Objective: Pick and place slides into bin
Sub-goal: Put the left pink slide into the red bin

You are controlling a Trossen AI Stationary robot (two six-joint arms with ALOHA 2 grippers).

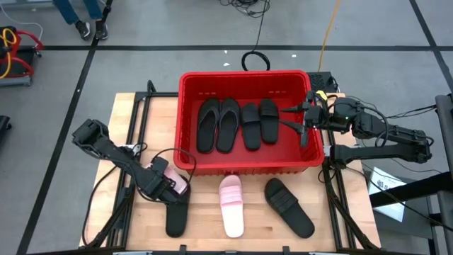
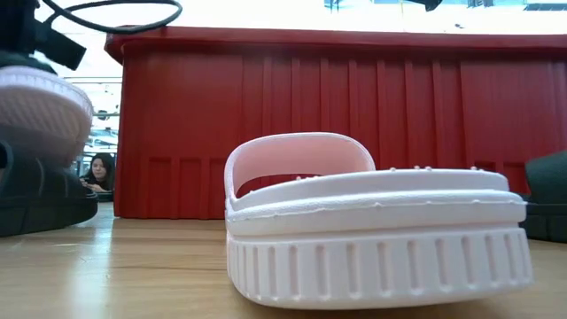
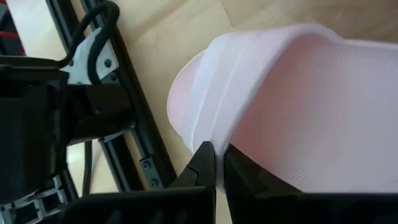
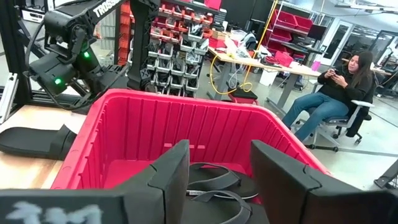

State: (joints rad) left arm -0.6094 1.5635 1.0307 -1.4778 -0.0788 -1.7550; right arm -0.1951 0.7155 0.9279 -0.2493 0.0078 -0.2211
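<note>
My left pincer (image 1: 177,185), at the lower left of the high view, is pinching the thin edge of a pink slide (image 3: 298,106) beside the red bin (image 1: 244,164). The slide looks light, soft and bendy, so the edge is a fair place to hold. I think it rests on a black slide (image 1: 176,216). My right pincer (image 4: 214,180) is spread over the bin.
</note>
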